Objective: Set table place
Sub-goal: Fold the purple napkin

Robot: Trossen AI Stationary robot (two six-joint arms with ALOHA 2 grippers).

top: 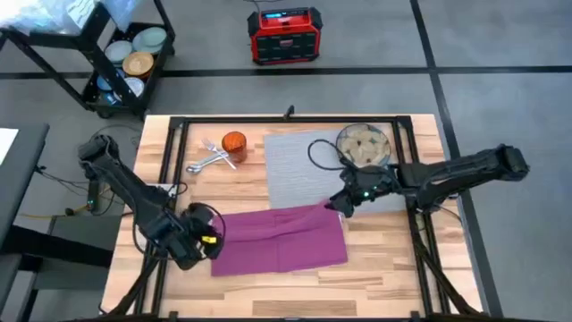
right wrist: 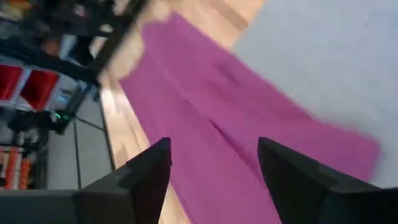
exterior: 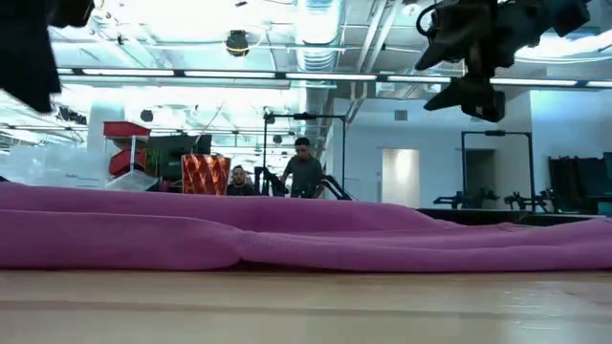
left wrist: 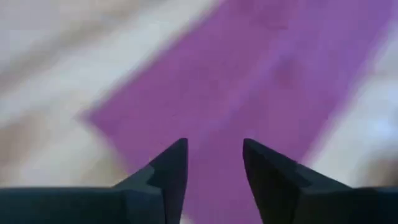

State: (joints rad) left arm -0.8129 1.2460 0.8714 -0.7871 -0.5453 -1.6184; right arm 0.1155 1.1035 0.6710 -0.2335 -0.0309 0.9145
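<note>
The magenta napkin [top: 281,237] lies flat on the wooden table [top: 375,268] near its front edge, folded in several layers. Its far right corner overlaps the grey mat [top: 308,170]. The beige plate [top: 363,145] sits on the mat's far right corner. An orange cup [top: 233,143] and the steel cutlery [top: 207,159] lie left of the mat. My left gripper [left wrist: 214,146] is open above the napkin's left end [left wrist: 249,81]. My right gripper [right wrist: 214,146] is open above the napkin's far right corner [right wrist: 217,112], raised well clear in the low view [exterior: 469,57].
A black metal frame [top: 286,121] runs around the tabletop. A dark cable loop [top: 322,152] on my right arm hangs over the mat beside the plate. Beyond the table stand a red box [top: 284,36] and a cart with dishes [top: 125,54]. People show in the room behind [exterior: 304,167].
</note>
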